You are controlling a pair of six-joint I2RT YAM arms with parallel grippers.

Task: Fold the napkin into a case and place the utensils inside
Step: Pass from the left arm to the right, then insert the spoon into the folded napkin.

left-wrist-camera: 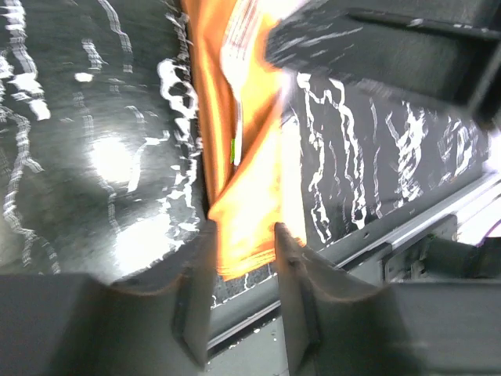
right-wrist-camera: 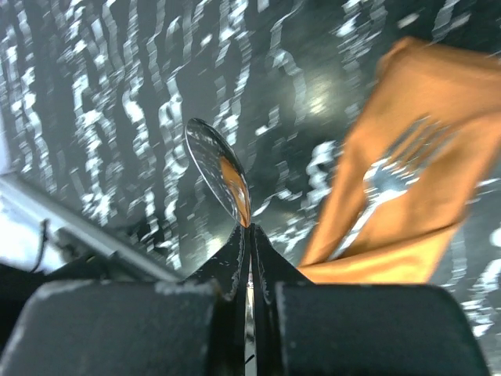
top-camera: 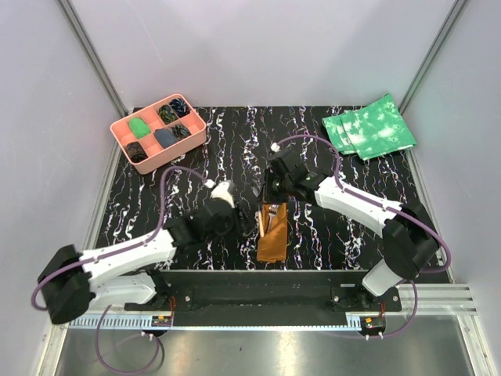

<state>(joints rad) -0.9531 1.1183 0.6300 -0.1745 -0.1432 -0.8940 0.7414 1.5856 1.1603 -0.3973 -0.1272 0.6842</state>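
The rust-brown napkin (top-camera: 272, 237) lies folded into a narrow case in the middle of the black marbled table (top-camera: 196, 149). A silver fork (right-wrist-camera: 391, 168) rests in its open top, tines sticking out. My right gripper (right-wrist-camera: 250, 231) hovers at the case's far end, shut on the handle of a silver spoon (right-wrist-camera: 219, 176) whose bowl points away over the table. My left gripper (left-wrist-camera: 243, 229) stands open above the table, both fingers left of the cloth. In the top view it (top-camera: 239, 223) sits just left of the case.
A pink compartment tray (top-camera: 121, 129) stands at the far left corner. Green mottled cloths (top-camera: 369, 125) lie at the far right. The table's near edge and a metal rail (left-wrist-camera: 407, 227) run close in front of the case's near end.
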